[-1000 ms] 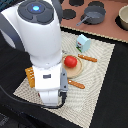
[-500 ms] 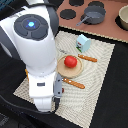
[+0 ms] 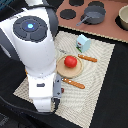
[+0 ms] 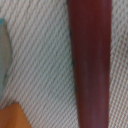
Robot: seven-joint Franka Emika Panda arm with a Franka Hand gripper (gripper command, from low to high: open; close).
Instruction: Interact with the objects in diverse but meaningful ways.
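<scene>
Exterior view: the white arm [image 3: 37, 55] hangs low over the striped cloth mat [image 3: 102, 55], its body hiding the gripper; whether the fingers are spread or pressed together cannot be told. The small red tomato [image 3: 70, 61] sits on the tan round plate [image 3: 62, 69]. Orange-handled cutlery [image 3: 73, 83] lies at the plate's 5 o'clock, a second piece [image 3: 87, 58] at 2 o'clock. The pale blue-white carton [image 3: 83, 43] stands at 1 o'clock; its printing is illegible. A grey pot [image 3: 94, 13] rests on the toy kitchen set [image 3: 112, 30]. Wrist view: the brown sausage [image 4: 92, 62] lies on the mat, running from top to bottom of the frame.
</scene>
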